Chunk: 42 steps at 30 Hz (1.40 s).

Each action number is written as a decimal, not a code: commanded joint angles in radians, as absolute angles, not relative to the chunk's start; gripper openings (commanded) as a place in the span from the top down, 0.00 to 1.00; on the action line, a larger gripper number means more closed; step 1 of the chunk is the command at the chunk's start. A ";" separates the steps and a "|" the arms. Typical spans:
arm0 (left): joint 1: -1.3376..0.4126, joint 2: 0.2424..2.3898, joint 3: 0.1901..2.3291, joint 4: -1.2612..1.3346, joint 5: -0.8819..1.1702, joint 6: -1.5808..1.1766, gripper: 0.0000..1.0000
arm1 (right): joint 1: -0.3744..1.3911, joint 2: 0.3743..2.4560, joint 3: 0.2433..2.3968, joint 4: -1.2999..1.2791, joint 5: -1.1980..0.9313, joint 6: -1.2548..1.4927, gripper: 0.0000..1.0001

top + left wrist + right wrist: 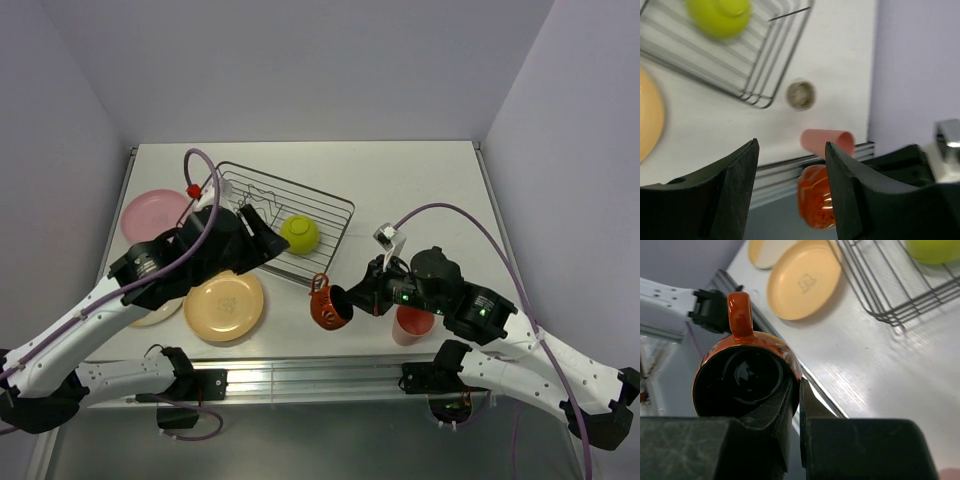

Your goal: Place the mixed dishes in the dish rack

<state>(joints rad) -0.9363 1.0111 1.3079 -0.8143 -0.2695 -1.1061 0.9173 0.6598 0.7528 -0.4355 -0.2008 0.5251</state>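
Overhead and wrist views of the two-arm station. The dish rack (330, 201) is seen at the middle of the table (420, 180), with the lime-green bowl (299, 233) lying inside it near its right end; the bowl appears to be mouth-down, though the blurred wrist view does not confirm this. The left gripper (791, 150) is poised above the near part of the rack, its jaws spread wide with nothing between them. The right gripper (795, 385) is closed narrowly on the rim of the small red mug (747, 375), one finger inside the mouth and one outside. The mug is held on its side at the table's near edge, just off the rack's near corner, with its handle turned away from the fingers. The pink plate (150, 210) is set flat to the left of the rack. The tan-orange plate (225, 305) is set flat in front of the rack, and the pale cream plate (158, 317) is partly hidden beneath the left arm beside it. The salmon-pink tumbler (410, 326) is located under the right arm, near the front edge. The small grey-beige cup (801, 95) is shown standing on the table just beyond a corner of the rack
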 commanded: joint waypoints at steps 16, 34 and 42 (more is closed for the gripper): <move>-0.936 1.051 1.166 -0.945 -0.086 -1.367 0.51 | 0.934 0.761 0.861 -0.558 0.136 0.417 1.00; -0.934 1.167 1.213 -0.831 -0.025 -1.332 0.57 | 1.049 0.865 0.971 -0.675 0.371 0.390 1.00; -0.934 1.233 1.252 -0.807 -0.017 -1.290 0.43 | 1.063 0.868 0.974 -0.681 0.385 0.390 1.00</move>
